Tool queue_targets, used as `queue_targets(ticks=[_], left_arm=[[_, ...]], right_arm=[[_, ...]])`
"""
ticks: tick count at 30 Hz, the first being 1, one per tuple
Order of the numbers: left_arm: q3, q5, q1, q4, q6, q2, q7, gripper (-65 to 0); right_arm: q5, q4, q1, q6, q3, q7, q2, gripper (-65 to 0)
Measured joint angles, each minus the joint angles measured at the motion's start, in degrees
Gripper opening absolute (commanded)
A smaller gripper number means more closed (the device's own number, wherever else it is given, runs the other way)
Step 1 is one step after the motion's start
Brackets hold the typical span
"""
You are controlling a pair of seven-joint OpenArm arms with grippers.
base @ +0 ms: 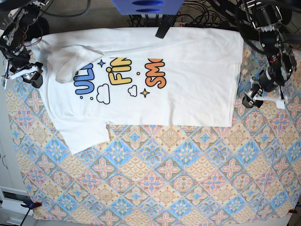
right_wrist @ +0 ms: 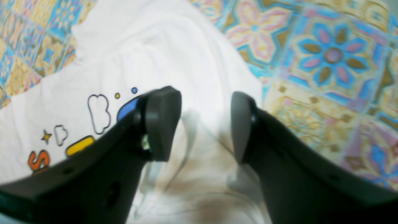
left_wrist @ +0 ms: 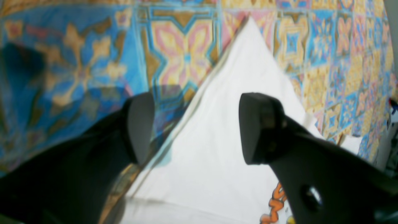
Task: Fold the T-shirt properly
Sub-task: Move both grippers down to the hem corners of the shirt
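The white T-shirt (base: 188, 94) lies flat and print up across the far part of the table. Its far sleeve (base: 70, 61) is folded in over the chest and its near sleeve (base: 82, 136) lies spread out. My right gripper (base: 36, 80) is open at the shirt's left edge; the right wrist view shows it (right_wrist: 202, 124) high above rumpled white cloth (right_wrist: 155, 46) beside the print. My left gripper (base: 247, 100) is open just off the shirt's right edge; the left wrist view shows it (left_wrist: 196, 127) over a white corner of the shirt (left_wrist: 242, 71).
A tablecloth patterned in blue, yellow and pink (base: 164, 179) covers the table. A blue object (base: 146, 5) and a black bar (base: 163, 26) stand at the far edge above the shirt, with cables (base: 207, 9) behind them.
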Motion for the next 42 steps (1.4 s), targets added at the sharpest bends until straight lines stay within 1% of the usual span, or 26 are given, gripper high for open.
queue_targets(ticks=[4,7,10,13,15,16,17,20,22,24,25,28,29,30,31,32,35,37,39,40,41,42], left_arm=[[3.7,4.4,-5.7,-3.2,-0.4,0.5,0.2,-22.6],[4.0,7.4,-9.7,-7.7,-0.3,0.9,0.3,-22.6],[4.4,9.7,-13.0,-12.6,-0.1,1.6,-1.0,-22.6],[8.8,12.1,-15.3,-17.4,0.0,1.5,-4.9,-22.6],[12.6,12.6,-16.0,-19.2,-0.5,1.6,-8.9,-22.6],[14.2,12.5,-16.4,-20.2,-0.4,1.6,-9.9,-22.6],[16.0,12.7,-16.6,-21.2,-0.5,1.2,-12.4,-22.6],[20.0,12.7,-17.9,-24.8,-0.9,0.8,-17.8,-22.9],[22.3,12.4,-18.5,-26.8,-0.9,0.8,-19.6,-23.1],[24.3,12.4,-18.6,-27.0,-1.1,1.6,-20.0,-23.8],[24.9,12.5,-18.6,-27.0,-1.1,1.9,-20.4,-25.4],[26.3,13.2,-18.3,-27.0,-2.8,1.9,-21.3,-37.8],[26.4,13.4,-18.3,-27.0,-3.9,1.9,-21.0,-43.5],[26.3,13.0,-18.1,-27.1,-5.8,1.7,-19.8,-49.2],[26.3,12.3,-17.9,-27.1,-7.1,1.8,-19.1,-53.3],[26.3,12.0,-17.6,-27.1,-8.1,1.9,-18.9,-55.9],[26.3,10.8,-17.5,-27.1,-8.7,1.9,-18.4,-56.9],[26.3,7.9,-17.2,-27.2,-9.6,1.7,-18.1,-57.3],[26.3,5.2,-16.7,-27.3,-9.8,0.3,-17.0,-58.6],[26.3,3.3,-16.3,-27.3,-9.9,0.0,-16.5,-61.2],[26.4,2.1,-16.0,-26.6,-10.0,-0.5,-16.5,-64.1],[26.4,1.9,-15.0,-25.6,-9.9,-1.0,-16.2,-65.0]], right_arm=[[-0.6,0.0,1.0,-0.1,-2.8,-0.3,0.0,-36.6],[-0.6,-0.1,1.7,-0.1,-4.5,-0.6,-0.1,-36.7],[-0.5,-0.1,3.1,0.0,-5.3,-0.5,0.0,-36.7],[-0.4,-0.1,3.7,0.0,-5.4,-0.3,0.0,-36.7],[-0.5,-0.1,3.6,-0.1,-5.4,-0.3,0.1,-36.7],[-0.5,-0.1,3.5,0.0,-5.4,-0.4,0.0,-36.7],[-0.6,-0.1,3.3,0.0,-5.4,-0.5,0.0,-36.7],[-0.6,-0.1,3.5,-0.1,-5.4,-0.5,0.0,-36.7],[-0.5,-0.1,3.5,-0.1,-5.4,-0.4,0.0,-36.7],[-0.6,-0.1,3.5,-0.1,-5.4,-0.4,0.0,-36.7],[-0.6,-0.1,3.5,0.0,-5.4,-0.4,0.0,-36.7],[-1.5,-0.1,3.5,0.0,-5.4,-0.4,0.0,-36.7],[-2.8,-0.1,3.5,0.0,-5.4,-0.4,0.0,-36.7],[-4.7,-0.1,3.7,-0.1,-5.4,-0.4,0.0,-36.7],[-6.3,-0.1,3.6,-0.1,-5.4,-0.4,0.0,-36.7],[-7.3,-0.1,3.6,0.0,-5.4,-0.4,0.0,-36.7],[-8.4,-0.2,4.9,-0.2,-6.1,-1.0,0.0,-36.6],[-8.4,-0.2,7.5,-0.3,-7.6,-0.8,0.1,-36.6],[-7.9,-0.5,9.6,0.4,-9.4,-0.3,0.7,-36.6],[-8.5,-0.5,10.1,0.4,-10.0,-0.1,1.2,-36.6],[-10.8,-0.5,10.2,0.3,-10.5,0.4,1.4,-36.6],[-13.3,-0.5,10.1,0.1,-11.1,0.1,1.6,-36.5]])
